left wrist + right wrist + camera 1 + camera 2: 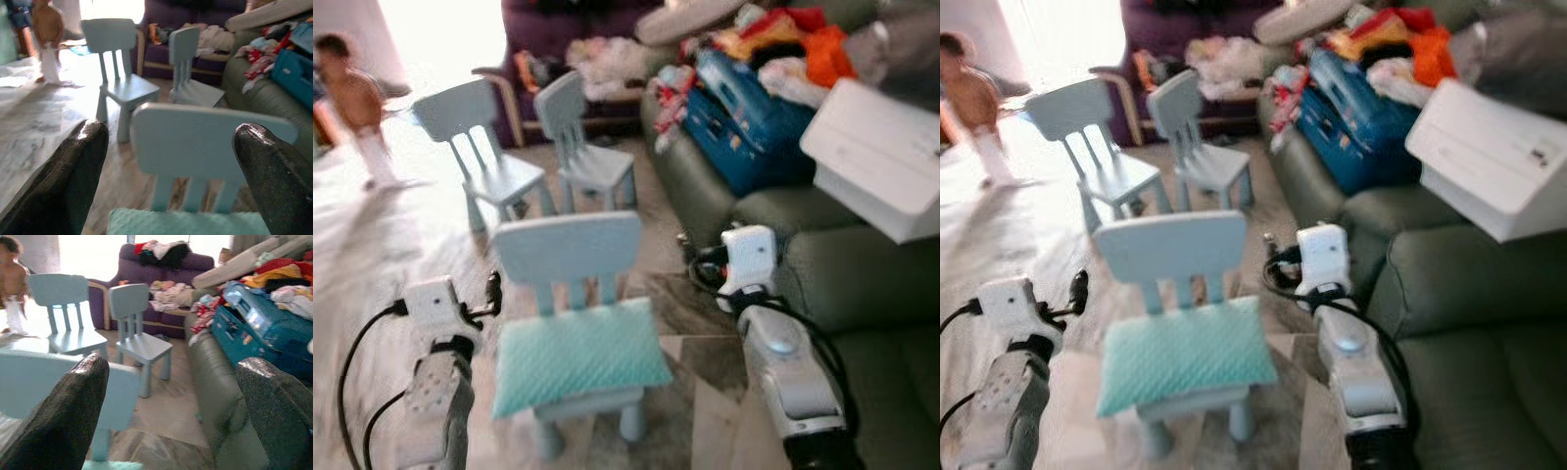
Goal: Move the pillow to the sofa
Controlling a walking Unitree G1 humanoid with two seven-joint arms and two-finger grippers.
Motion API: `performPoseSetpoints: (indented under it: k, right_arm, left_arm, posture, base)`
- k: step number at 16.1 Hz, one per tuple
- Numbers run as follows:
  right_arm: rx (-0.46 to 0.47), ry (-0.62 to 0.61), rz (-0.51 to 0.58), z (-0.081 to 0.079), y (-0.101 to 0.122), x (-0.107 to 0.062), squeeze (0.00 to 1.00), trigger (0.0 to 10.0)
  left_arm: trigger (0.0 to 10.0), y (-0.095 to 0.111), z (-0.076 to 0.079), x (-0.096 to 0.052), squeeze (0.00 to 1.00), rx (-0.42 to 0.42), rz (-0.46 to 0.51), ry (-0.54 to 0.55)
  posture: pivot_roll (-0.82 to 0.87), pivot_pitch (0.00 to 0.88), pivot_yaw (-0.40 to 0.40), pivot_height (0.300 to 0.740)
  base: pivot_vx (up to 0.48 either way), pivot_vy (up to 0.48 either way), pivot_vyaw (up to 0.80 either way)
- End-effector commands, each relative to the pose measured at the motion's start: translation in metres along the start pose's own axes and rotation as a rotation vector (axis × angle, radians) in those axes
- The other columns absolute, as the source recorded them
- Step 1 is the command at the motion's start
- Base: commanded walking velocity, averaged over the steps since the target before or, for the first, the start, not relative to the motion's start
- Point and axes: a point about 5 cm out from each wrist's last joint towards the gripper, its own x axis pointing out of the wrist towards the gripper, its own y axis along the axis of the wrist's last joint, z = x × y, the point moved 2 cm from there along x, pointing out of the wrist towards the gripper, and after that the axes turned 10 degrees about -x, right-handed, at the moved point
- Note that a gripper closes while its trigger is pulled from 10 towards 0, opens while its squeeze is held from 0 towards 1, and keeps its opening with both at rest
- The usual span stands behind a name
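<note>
The mint-green pillow [579, 356] lies flat on the seat of a small pale-blue chair [570, 257], filling it and overhanging the front edge; it is not on the sofa. That low seat puts it within easy reach from above and from both sides, which may be why the two arms flank the chair.

The left gripper [171, 166] is raised just to the left of the chair, its fingers [73, 176] spread wide and empty, framing the chair's backrest with the pillow's far edge below. The right gripper [171, 406] is raised on the chair's right, between it and the sofa, fingers likewise wide apart and holding nothing.

The grey-green sofa [862, 284] stands just to the right of the chair. Much of it is loaded: a white box [881, 157], a blue suitcase [749, 113] and a heap of clothes [783, 39] further back. The cushion nearest the robot looks bare, the likeliest place for the pillow.

Two more pale-blue chairs [489, 147] stand beyond, before a purple sofa [568, 29]. A person [357, 108] stands far left on the pale floor.
</note>
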Motion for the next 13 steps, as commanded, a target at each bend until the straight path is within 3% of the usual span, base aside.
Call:
performPoseSetpoints:
  k: [1,4,13]
  right_arm:
    - [-0.014,-0.018,0.002,0.0067,0.0009,-0.0007,0.0,10.0]
    - [-0.008,-0.019,0.002,0.0067,0.0007,-0.001,0.0,10.0]
    - [0.001,-0.026,-0.002,0.007,0.0005,-0.0011,0.0,10.0]
  left_arm:
    - [10.0,-0.0011,0.0052,0.0007,0.0,-0.005,-0.004,-0.008]
    - [10.0,-0.0029,0.0056,0.0002,0.0,-0.009,-0.013,-0.008]
    - [10.0,-0.0029,0.0068,0.0005,0.0,-0.027,-0.014,-0.019]
  posture:
    - [-0.1,0.0,0.01,0.74]
    - [-0.1,0.0,0.01,0.74]
    - [-0.1,0.0,0.013,0.74]
  base:
    - [0.394,0.0,0.8]
    - [0.34,0.0,0.67]
    - [0.304,0.0,0.0]
